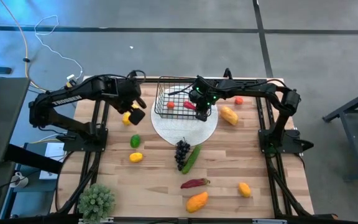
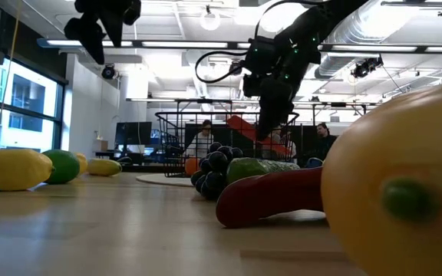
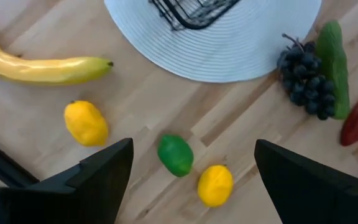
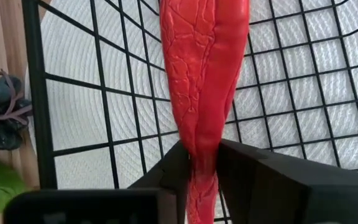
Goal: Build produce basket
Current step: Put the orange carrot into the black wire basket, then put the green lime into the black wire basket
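Observation:
The black wire basket (image 1: 178,99) stands on the round white plate (image 1: 185,127), with a tomato (image 1: 170,105) inside. My right gripper (image 1: 199,109) reaches down into the basket, shut on a red chilli (image 4: 204,74). My left gripper (image 3: 191,180) hangs open above the table, left of the plate, touching nothing. Below it lie a lime (image 3: 175,155), two lemons (image 3: 215,185) (image 3: 86,122) and a banana (image 3: 42,65). Grapes (image 1: 182,152), a cucumber (image 1: 191,158), a second chilli (image 1: 195,183) and a mango (image 1: 197,201) lie nearer the front edge. My right gripper pinches the red chilli near one end (image 4: 202,163) between its two fingers. The fingers come from above, slanting down into the basket, and the chilli runs on away from them along their line. It hangs slanted inside the basket above the mesh floor (image 4: 291,106); whether its far end rests there I cannot tell.
A second mango (image 1: 229,115) and a tomato (image 1: 238,100) lie right of the plate, and a lemon (image 1: 245,189) at the front right. A bushy green plant (image 1: 96,200) stands at the front left corner. People sit in the room beyond the table.

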